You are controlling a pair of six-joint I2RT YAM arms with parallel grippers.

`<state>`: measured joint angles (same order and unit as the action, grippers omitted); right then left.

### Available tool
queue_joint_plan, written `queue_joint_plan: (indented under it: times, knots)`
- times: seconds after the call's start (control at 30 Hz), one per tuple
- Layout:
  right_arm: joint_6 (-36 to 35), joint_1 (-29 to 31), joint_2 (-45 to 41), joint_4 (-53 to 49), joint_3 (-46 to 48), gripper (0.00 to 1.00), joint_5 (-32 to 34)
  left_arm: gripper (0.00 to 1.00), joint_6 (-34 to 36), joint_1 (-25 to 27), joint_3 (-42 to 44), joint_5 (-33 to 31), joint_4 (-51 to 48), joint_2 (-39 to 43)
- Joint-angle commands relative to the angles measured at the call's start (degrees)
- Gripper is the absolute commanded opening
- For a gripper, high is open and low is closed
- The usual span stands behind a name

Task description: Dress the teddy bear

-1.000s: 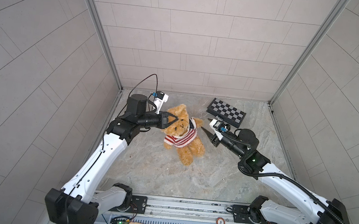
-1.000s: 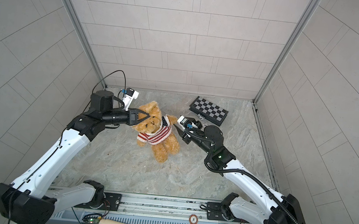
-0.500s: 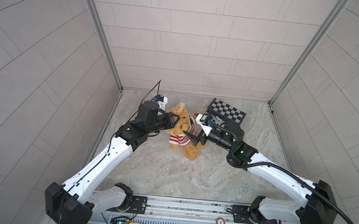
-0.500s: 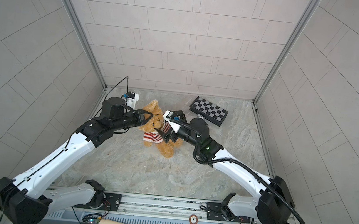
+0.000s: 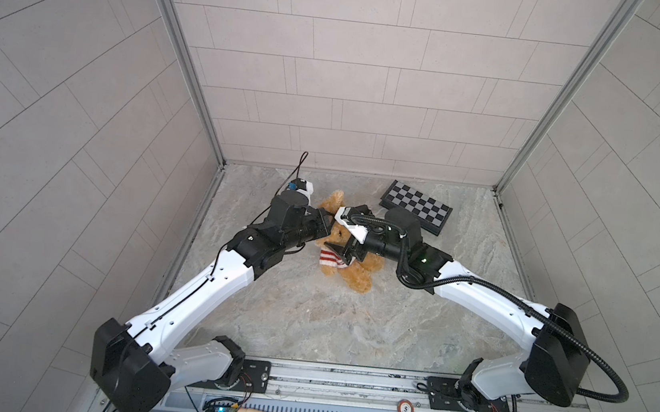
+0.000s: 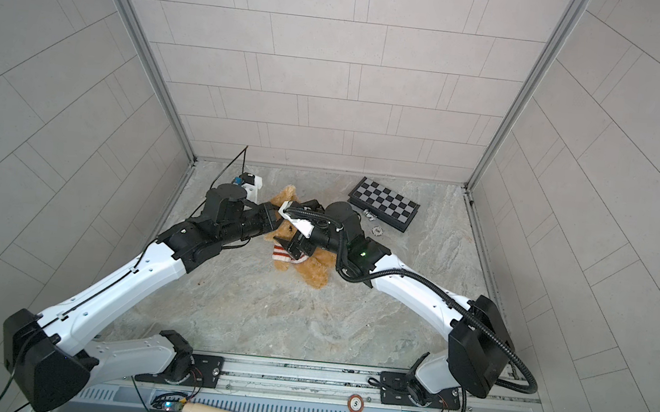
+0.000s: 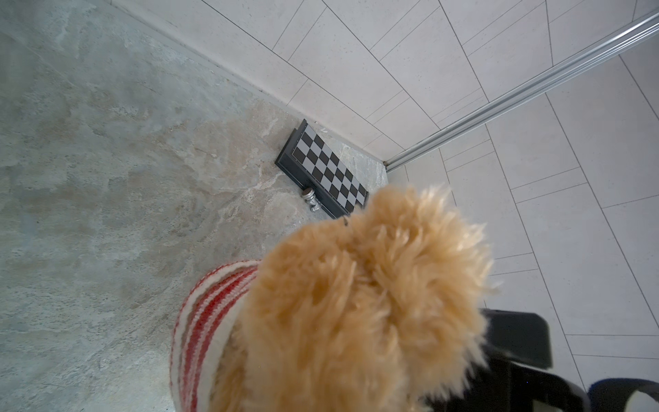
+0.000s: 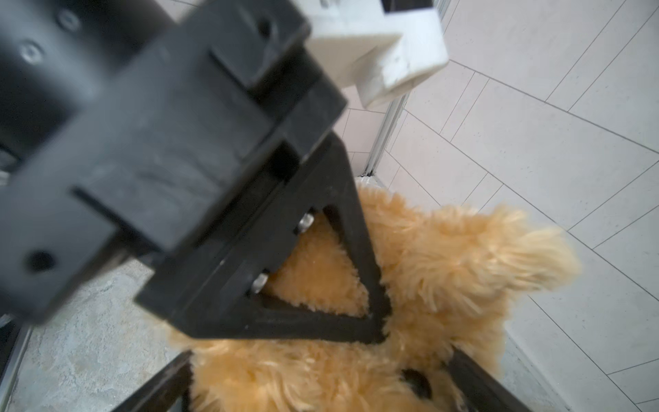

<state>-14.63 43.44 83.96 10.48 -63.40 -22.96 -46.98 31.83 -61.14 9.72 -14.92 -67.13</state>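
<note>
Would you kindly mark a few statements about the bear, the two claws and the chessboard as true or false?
1. The teddy bear wears a red-and-white striped sweater. True.
2. The chessboard lies by the front rail. False: it lies near the back wall.
3. The right claw is open at the bear's face. True.
4. A chess piece stands on the chessboard. False: it lies on the table beside the board.
5. The left claw is clear of the bear. False: it is shut on the fur of the bear's head.

In both top views I lose the teddy bear's [image 5: 358, 279] face behind the left gripper [image 5: 326, 231] and right gripper [image 5: 345, 247]; up close, the left gripper blurs.
</note>
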Motion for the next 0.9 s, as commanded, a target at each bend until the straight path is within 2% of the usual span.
queue_joint_plan:
  times: [0.0, 0.17, 0.3, 0.4, 0.5, 0.53, 0.63, 0.67, 0.77, 0.83, 0.87]
  knots:
    - [-2.06, -0.02, -0.23, -0.56, 1.48, 0.99, -0.83, 0.00, -1.12, 0.90, -0.37, -1.56, 4.11, 1.34]
    - [-1.15, 1.73, 2.11, 1.89, 0.81, 0.99, 5.16, 0.00, -8.64, 1.05, 2.62, -0.02, 11.22, 1.25]
    - [0.82, 2.61, 3.63, 8.06, 2.77, 0.99, 10.11, 0.00, -15.19, 2.07, 4.28, -0.68, 14.99, 0.98]
    - [-1.22, 4.09, 4.04, 8.78, 3.12, 0.99, 13.80, 0.00, -20.55, 3.09, 5.33, -2.21, 17.65, 1.65]
    - [-2.87, 4.56, 4.29, 8.12, 2.92, 0.99, 18.10, 0.00, -21.07, 4.40, 3.37, -2.41, 17.49, 1.74]
    - [-3.20, 4.40, 4.20, 8.32, 3.14, 0.96, 18.62, 0.00, -20.37, 4.78, 2.34, -2.50, 16.46, 1.74]
    - [-3.39, 3.55, 3.63, 8.74, 3.37, 0.77, 19.01, 0.00, -18.28, 5.03, 0.92, -3.11, 14.26, 2.58]
    - [-3.17, 3.18, 3.32, 9.00, 3.69, 0.68, 18.77, 0.03, -17.50, 5.01, 1.09, -3.41, 13.76, 3.24]
    - [-1.49, 1.67, 1.57, 12.16, 5.90, 0.34, 17.69, 0.28, -15.33, 4.69, 2.35, -4.05, 13.85, 5.08]
    - [0.32, 0.34, 0.21, 13.76, 7.28, 0.13, 16.20, 0.38, -12.87, 4.09, 2.82, -3.87, 12.96, 6.19]
    - [0.99, -0.25, -0.53, 14.23, 7.91, 0.03, 15.64, 0.47, -11.53, 3.64, 3.03, -3.47, 12.33, 6.76]
